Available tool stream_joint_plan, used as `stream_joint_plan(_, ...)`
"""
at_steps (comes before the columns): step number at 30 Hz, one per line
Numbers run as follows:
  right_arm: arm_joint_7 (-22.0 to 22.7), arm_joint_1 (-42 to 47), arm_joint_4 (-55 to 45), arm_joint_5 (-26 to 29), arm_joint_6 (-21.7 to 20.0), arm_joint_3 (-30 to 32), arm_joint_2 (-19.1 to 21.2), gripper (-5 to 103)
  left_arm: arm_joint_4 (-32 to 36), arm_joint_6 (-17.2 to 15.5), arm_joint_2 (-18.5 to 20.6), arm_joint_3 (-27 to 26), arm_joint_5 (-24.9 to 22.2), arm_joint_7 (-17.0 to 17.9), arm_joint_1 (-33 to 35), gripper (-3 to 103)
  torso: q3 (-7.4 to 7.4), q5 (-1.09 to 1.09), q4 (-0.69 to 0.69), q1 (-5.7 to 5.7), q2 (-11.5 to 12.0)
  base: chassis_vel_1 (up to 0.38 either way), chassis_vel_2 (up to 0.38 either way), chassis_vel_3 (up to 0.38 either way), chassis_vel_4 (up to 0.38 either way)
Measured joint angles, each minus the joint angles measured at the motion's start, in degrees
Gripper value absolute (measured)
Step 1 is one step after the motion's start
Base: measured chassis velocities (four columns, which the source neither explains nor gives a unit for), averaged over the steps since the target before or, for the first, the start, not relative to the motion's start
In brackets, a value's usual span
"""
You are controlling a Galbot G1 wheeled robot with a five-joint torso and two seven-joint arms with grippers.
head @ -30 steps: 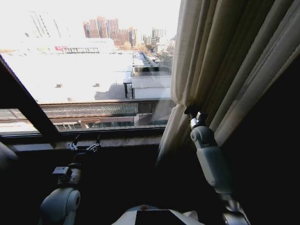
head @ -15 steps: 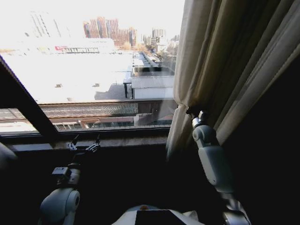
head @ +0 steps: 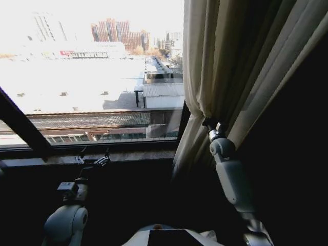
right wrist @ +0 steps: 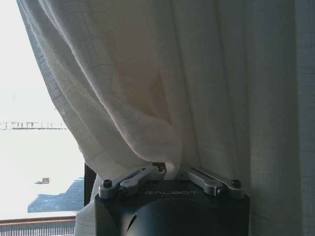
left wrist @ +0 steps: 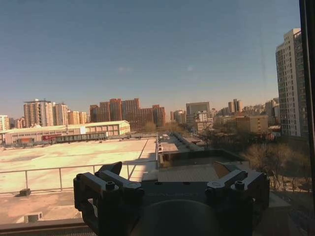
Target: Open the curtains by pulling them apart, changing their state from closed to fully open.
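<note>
One cream pleated panel of the curtains [head: 230, 61] hangs gathered on the right side of the window. My right gripper [head: 209, 124] is raised against its lower inner edge. In the right wrist view the right gripper [right wrist: 167, 170] is shut on a fold of the curtain [right wrist: 147, 98], and the cloth bunches just above the fingertips. My left gripper [head: 95, 154] sits low by the sill, away from the curtain. In the left wrist view the left gripper [left wrist: 172, 174] faces the glass, open and holding nothing.
A dark slanted window frame bar [head: 23, 125] crosses the lower left of the glass. The sill [head: 128, 155] runs below the window, with dark wall under it. Rooftops and city buildings lie outside the left half of the window.
The frame bar and the curtain's edge have shifted left in the picture while the far buildings stayed put, so the camera has moved. The right gripper stays shut on the fold. The left arm has not moved.
</note>
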State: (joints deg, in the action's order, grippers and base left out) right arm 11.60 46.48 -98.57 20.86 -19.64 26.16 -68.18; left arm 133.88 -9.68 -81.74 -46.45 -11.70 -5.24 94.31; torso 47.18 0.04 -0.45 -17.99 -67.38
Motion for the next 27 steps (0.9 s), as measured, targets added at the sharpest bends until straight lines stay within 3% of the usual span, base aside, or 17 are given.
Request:
stream_joint_plan(14,-1.0,-0.3,1.8,-0.2,1.1,0.7,-0.2,0,-0.2,0.1,0.0,0.0,0.0,0.0,0.1,100,0.0,-0.05,0.05,0.01,0.0,-0.029,-0.045,0.029,0.035)
stream_joint_plan(27,-0.9,-4.0,12.6,0.1,1.4,10.6,3.7,0,0.0,0.2,-0.6,0.3,-0.1,0.0,0.0,100,0.0,-0.01,0.0,0.01,0.0,0.0,0.0,0.0,0.0)
